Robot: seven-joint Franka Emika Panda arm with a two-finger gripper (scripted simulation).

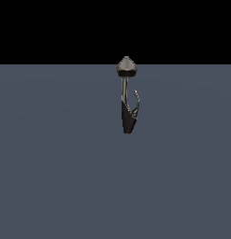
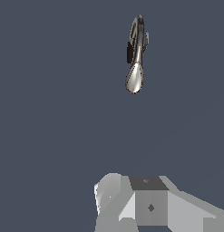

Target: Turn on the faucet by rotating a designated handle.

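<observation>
Nearest the wrist camera, pale grey blocky fingers (image 2: 149, 204) show only in part; whether they are open or closed cannot be told. Well apart from them, the faucet (image 1: 128, 100) stands alone on the flat grey-blue floor (image 1: 51, 163), grey cone cap uppermost. Its thin curved handle (image 1: 137, 101) branches toward the exterior view's right of the black tapered body.

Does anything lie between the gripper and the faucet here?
No. In the wrist view only bare grey floor separates the gripper from the faucet; nothing else lies there.
</observation>
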